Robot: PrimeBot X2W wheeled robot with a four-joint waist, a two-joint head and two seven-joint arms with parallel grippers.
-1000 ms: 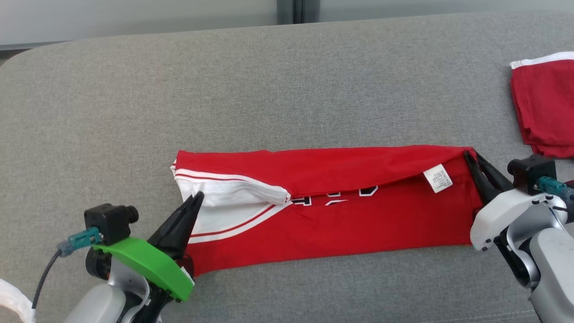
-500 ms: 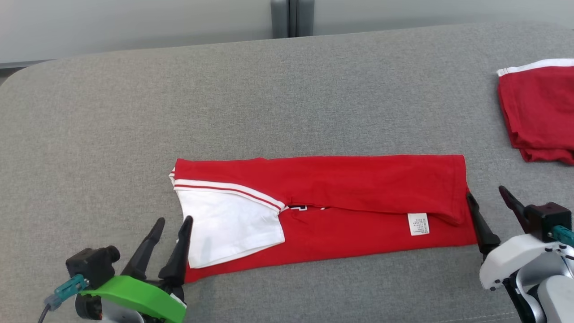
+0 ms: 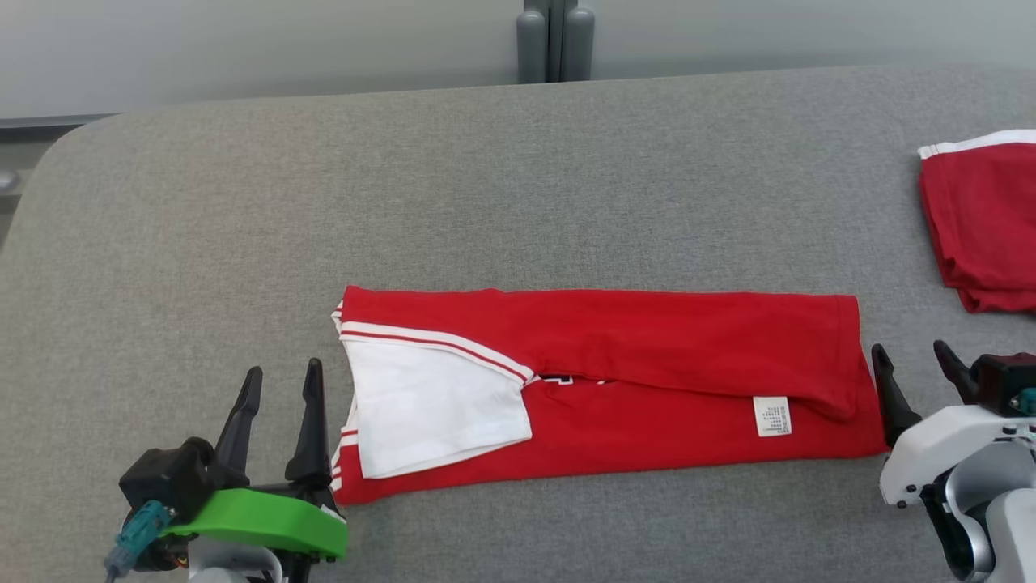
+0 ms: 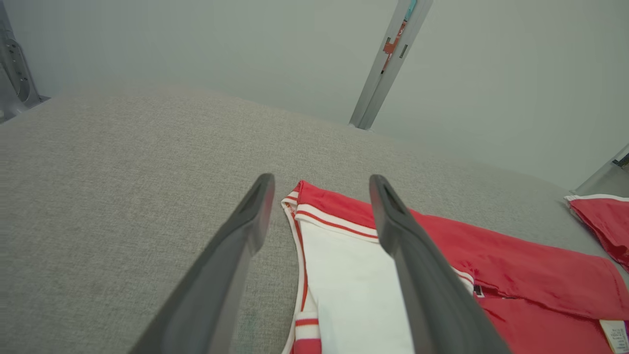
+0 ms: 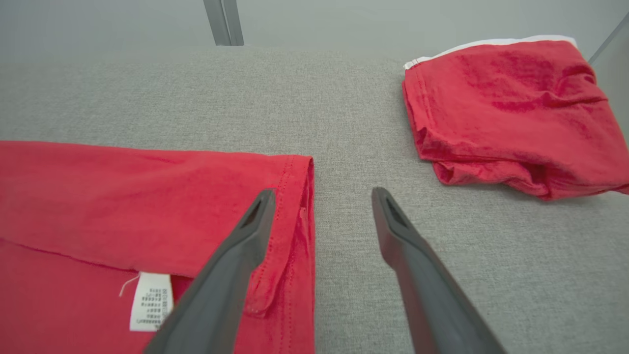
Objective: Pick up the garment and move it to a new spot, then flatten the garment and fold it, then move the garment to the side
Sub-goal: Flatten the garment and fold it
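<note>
The red garment (image 3: 647, 356) lies folded into a long strip across the grey cushion, with a white sleeve panel (image 3: 429, 409) at its left end and a small white label (image 3: 771, 416) near its right end. My left gripper (image 3: 279, 376) stands open just off the garment's left end (image 4: 344, 255), holding nothing. At the right end (image 5: 147, 196), my right gripper (image 3: 910, 360) is open too, its left finger (image 5: 245, 246) over the garment's hem and nothing between the fingers.
A second red garment with a white band (image 3: 983, 219) (image 5: 506, 113) lies crumpled at the far right of the grey cushion (image 3: 405, 178). A grey post (image 3: 555, 40) stands behind the cushion's back edge against a pale wall.
Both grippers opened and let go of the garment's top layer, which now lies folded down flat. Both arms drew back toward me. The camera also shifted.
</note>
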